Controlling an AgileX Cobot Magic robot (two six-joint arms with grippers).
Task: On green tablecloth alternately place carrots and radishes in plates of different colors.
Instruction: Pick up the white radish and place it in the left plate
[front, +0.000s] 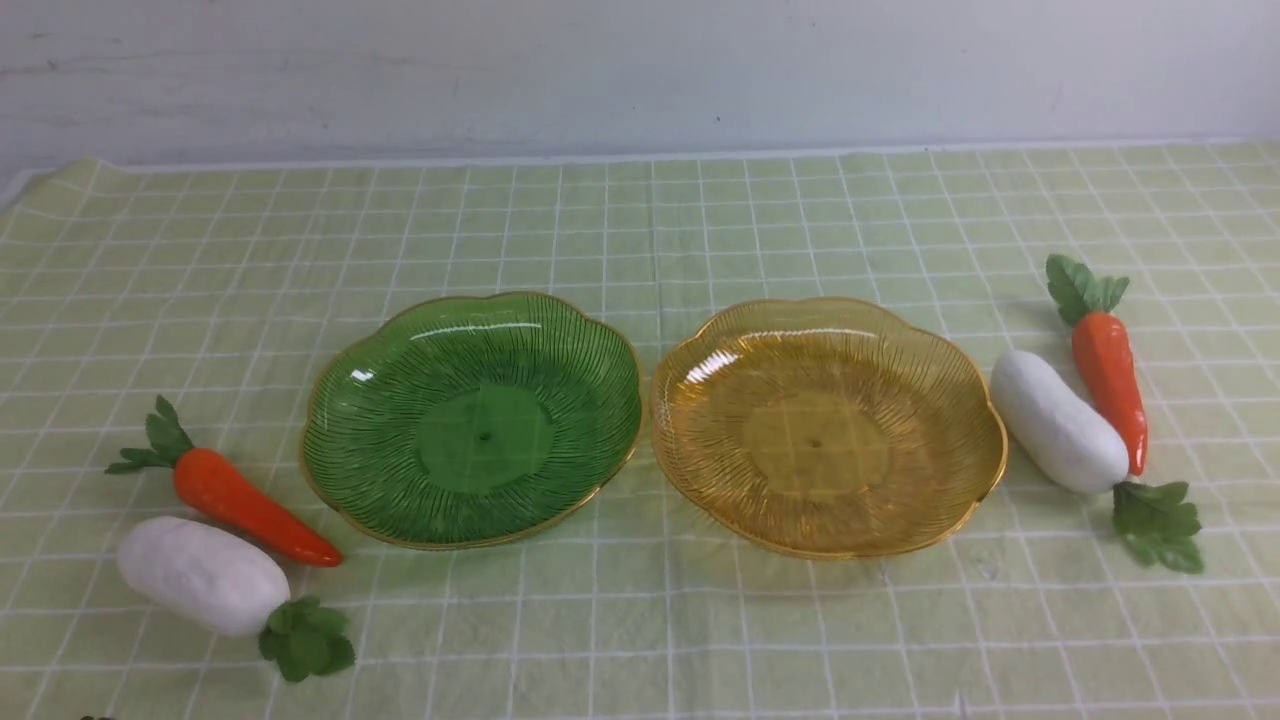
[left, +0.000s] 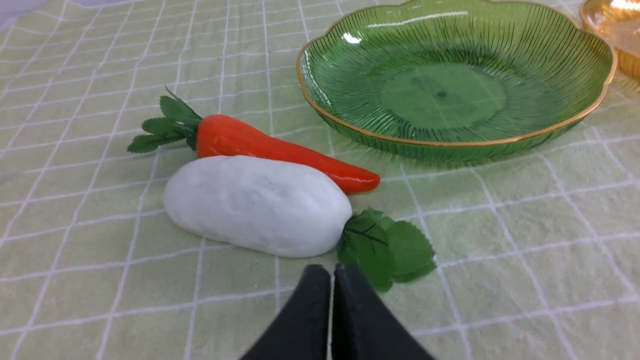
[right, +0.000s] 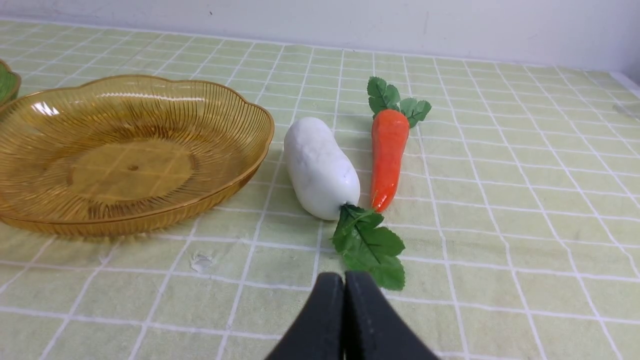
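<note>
The green tablecloth covered the whole table, a bit wrinkly, and the two plates sat side by side in the middle of it. The green plate was on the left and the amber plate on the right, rims just beside each other. All four veggies lay on the cloth, outside the plates.

Left of the green plate, the left carrot lay at a slant, leaves to the far left, tip pointing near-right toward the plate. The left radish lay on its near side, roughly parallel, leafy tuft at its near-right end. The two were snug together, and honestly I couldn't tell if they actually touched.

Over on the other side, the right radish lay just beside the amber plate's right rim, leaves at the near end. The right carrot lay just right of it, flipped the other way: leaves far, tip near, ending close to the radish's tuft.

From the wrist cams, the left gripper was on the near side of the left radish's leaves, fingers pressed together on nothing. The right gripper was the same deal, clamped together with nothing between, just near of the right radish's leaves.
</note>
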